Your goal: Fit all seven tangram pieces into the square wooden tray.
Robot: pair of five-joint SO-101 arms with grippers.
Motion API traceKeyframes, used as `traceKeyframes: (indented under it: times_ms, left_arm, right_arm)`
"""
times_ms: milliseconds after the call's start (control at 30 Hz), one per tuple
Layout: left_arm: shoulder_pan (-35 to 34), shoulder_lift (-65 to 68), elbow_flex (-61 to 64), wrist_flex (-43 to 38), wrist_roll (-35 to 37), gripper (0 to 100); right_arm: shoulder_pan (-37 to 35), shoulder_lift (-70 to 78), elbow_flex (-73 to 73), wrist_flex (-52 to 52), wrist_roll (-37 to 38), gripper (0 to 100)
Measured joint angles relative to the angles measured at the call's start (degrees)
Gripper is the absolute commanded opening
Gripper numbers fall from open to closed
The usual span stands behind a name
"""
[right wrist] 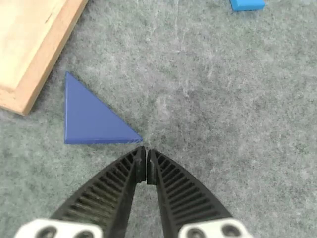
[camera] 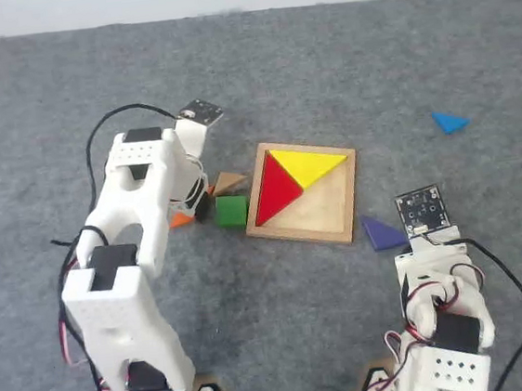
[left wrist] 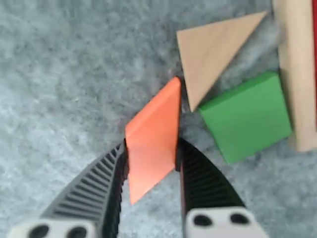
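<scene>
Left fingers (left wrist: 101, 181) clamp the orange parallelogram (left wrist: 152, 141); right fingers (right wrist: 174, 188) sit closed, empty. We judge pickup in hand; next, open the left fingers again with it still on the table.

left arm (camera: 124, 266): white printed shells, black servo blocks between them, thin black cable looping off one side, red wires near the base. right arm (camera: 443, 326): same white shells and black servos, black cable, red and white wires. left gripper (left wrist: 151, 145) and right gripper (right wrist: 146, 148): black tapering jaws, ribbed inner faces, white mounts behind the jaws with two dark round screw holes each. small black square circuit board (camera: 421, 209) behind right jaws
</scene>
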Motion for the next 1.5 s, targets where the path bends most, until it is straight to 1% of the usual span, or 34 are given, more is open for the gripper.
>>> traceKeyframes:
  times_ms: [167, 267, 333, 500, 533, 633, 700, 733, 833, 933, 1033, 1133, 1233, 1367, 1433, 1500]
  left_arm:
    - [0.00, -2.81, 3.43, -1.76, 0.00, 1]
    - [-0.44, -8.35, 9.49, -3.69, 0.00, 1]
    - [-0.26, -14.86, 13.01, -4.04, -0.35, 1]
    - [-0.35, -25.14, 19.87, -3.96, -0.70, 2]
    - [-0.70, -26.55, 20.48, -3.96, -0.35, 3]
    - [-0.53, -28.48, 20.75, -3.87, -0.62, 14]
    - [-0.53, -28.48, 21.19, -4.92, -0.53, 19]
    - [-0.70, -28.48, 21.36, -5.89, -0.09, 20]
    - [-0.97, -27.52, 21.27, -9.41, 2.37, 20]
    - [-1.14, -23.38, 21.27, -13.19, 2.99, 20]
    - [-1.14, -17.05, 18.64, -13.98, 3.34, 20]
    - [-1.93, -9.93, 13.54, -12.48, 3.60, 19]
    - [-2.02, -4.84, 7.47, -7.82, 3.43, 14]
    - [-1.67, -2.02, 2.90, -3.16, 3.60, 5]
    - [-1.14, -1.49, 2.20, -2.11, 3.69, 2]
    - [-1.05, -1.23, 2.02, -1.85, 3.25, 1]
  right_arm:
    - [0.00, 0.00, 0.00, 0.00, 0.00, 0.8]
    - [0.00, 0.00, 0.00, 0.00, 0.00, 0.8]
    - [0.00, 0.00, 0.00, 0.00, 0.00, 0.8]
    - [0.00, 0.00, 0.00, 0.00, 0.00, 0.8]
    - [0.00, 0.00, 0.00, 0.00, 0.00, 0.8]
    - [0.00, 0.00, 0.00, 0.00, 0.00, 0.8]
    - [0.00, 0.00, 0.00, 0.00, 0.00, 0.8]
    - [0.00, 0.00, 0.00, 0.00, 0.00, 0.8]
    - [0.00, 0.00, 0.00, 0.00, 0.00, 0.8]
    - [0.00, 0.00, 0.00, 0.00, 0.00, 0.8]
    - [0.00, 0.00, 0.00, 0.00, 0.00, 0.8]
    - [0.00, 0.00, 0.00, 0.00, 0.00, 0.8]
    - [-0.09, 0.00, 0.00, 0.00, 0.00, 0.8]
    - [-0.09, 0.00, 0.00, 0.00, 0.00, 0.8]
    - [-0.09, 0.00, 0.00, 0.00, 0.00, 0.8]
    - [-0.09, 0.00, 0.00, 0.00, 0.00, 0.8]
